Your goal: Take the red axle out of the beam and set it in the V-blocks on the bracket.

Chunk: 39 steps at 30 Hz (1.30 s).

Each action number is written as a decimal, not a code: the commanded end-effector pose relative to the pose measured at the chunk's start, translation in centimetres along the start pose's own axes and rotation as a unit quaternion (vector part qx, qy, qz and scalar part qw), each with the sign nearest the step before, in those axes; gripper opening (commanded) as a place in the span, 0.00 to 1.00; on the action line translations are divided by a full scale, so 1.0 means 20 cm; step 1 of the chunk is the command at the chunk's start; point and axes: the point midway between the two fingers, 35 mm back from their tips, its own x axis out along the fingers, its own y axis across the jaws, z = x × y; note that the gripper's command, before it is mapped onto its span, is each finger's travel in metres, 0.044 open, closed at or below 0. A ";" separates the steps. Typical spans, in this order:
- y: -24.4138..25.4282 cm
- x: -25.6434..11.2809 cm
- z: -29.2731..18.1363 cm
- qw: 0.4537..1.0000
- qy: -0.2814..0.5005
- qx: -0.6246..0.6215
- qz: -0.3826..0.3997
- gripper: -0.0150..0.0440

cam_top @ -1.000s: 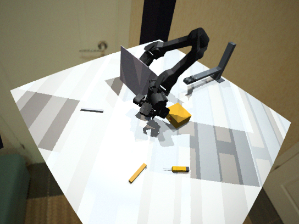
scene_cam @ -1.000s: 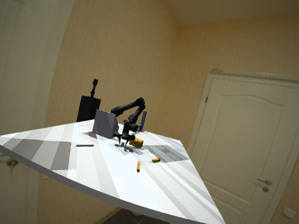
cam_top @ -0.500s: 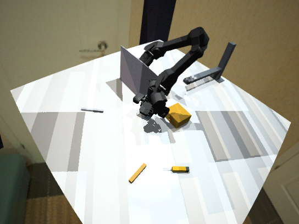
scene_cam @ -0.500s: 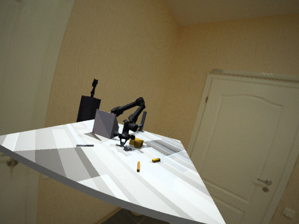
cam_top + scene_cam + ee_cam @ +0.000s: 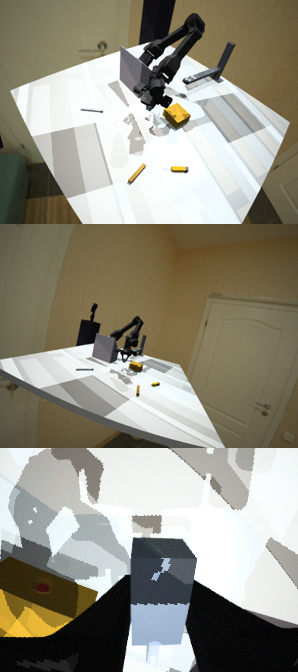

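The claw [image 5: 151,106] [image 5: 125,359] [image 5: 156,581] is clamped on one grey block with a thin stem [image 5: 159,577]. Beside the claw, one yellow beam [image 5: 177,113] [image 5: 136,366] [image 5: 50,607] contains the one red axle [image 5: 170,118] [image 5: 43,588]; one grey bracket [image 5: 204,75] stands farther off.

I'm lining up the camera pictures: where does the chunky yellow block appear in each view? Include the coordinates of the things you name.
Top: just right of centre.
Exterior: slightly left of centre, below the middle.
Wrist: lower left, cut off by the picture's edge.
Shared landmark: the gripper [image 5: 149,107] [image 5: 125,360] [image 5: 156,581], near the yellow block [image 5: 177,113] [image 5: 136,366] [image 5: 25,615].
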 end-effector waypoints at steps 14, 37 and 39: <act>0.00 -0.02 0.00 0.991 -0.001 0.132 -0.004 0.25; 0.30 -0.03 0.11 0.972 -0.001 0.233 -0.002 0.25; 0.34 -0.03 0.13 0.972 -0.001 0.237 -0.002 0.25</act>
